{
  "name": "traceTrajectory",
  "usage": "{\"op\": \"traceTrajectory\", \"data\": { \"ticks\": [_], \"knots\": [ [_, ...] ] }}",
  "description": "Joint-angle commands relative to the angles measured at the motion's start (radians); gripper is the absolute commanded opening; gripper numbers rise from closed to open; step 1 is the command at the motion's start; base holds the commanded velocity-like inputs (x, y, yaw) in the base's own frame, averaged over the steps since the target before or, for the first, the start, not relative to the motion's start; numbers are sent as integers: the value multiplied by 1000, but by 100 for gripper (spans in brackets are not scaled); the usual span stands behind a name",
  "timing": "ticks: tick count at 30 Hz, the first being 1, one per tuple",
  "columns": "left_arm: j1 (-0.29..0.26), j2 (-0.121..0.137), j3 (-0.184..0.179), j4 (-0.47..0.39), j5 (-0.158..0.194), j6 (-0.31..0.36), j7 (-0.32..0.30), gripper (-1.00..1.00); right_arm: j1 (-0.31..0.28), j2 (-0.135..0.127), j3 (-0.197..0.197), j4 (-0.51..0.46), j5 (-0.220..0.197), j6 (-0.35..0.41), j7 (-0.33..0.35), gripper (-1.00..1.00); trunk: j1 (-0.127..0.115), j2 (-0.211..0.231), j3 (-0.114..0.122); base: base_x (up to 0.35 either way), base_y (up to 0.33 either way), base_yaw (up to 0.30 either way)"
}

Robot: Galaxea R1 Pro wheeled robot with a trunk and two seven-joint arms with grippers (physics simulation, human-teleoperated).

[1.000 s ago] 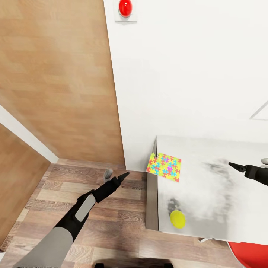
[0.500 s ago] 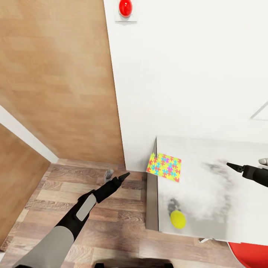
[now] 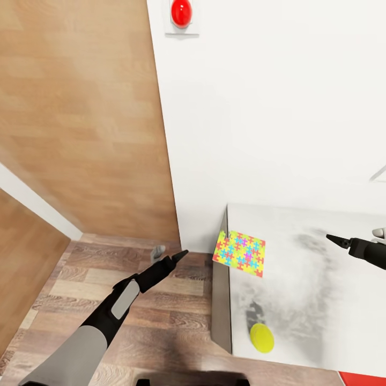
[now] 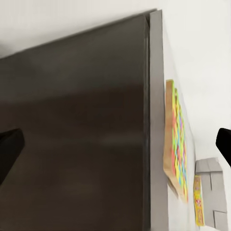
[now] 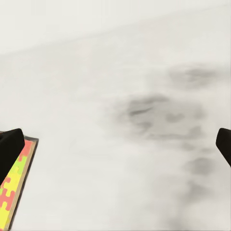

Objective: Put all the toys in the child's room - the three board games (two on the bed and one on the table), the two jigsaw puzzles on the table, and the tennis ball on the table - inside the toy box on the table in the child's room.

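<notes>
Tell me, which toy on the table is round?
The tennis ball, plain yellow-green near the table's front edge. The jigsaw puzzle is flat, square and many-coloured.

The table runs out of the head view at the right edge, its far-right extent unseen. The right gripper is cut off at the right edge, its arm out of frame. In the right wrist view, a jigsaw puzzle shows only a corner.
</notes>
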Motion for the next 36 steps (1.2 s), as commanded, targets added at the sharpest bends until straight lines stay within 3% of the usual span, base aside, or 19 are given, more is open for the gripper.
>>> {"op": "traceTrajectory", "data": {
  "ticks": [1, 21, 36],
  "knots": [
    [-1, 0, -1, 0, 4, 6, 0, 100, -1, 0, -1, -1, 10, 4, 11, 100, 1, -2, -1, 62, 3, 0],
    [-1, 0, 2, 8, -17, -3, 1, 100, -1, 0, -1, -1, 10, 4, 11, 100, 1, -2, -1, 22, 1, -3],
    [-3, -1, 5, 46, -18, -4, -1, 100, -1, 0, -1, -1, 10, 5, 11, 100, 1, -2, -1, 1, 0, -167]
  ]
}}
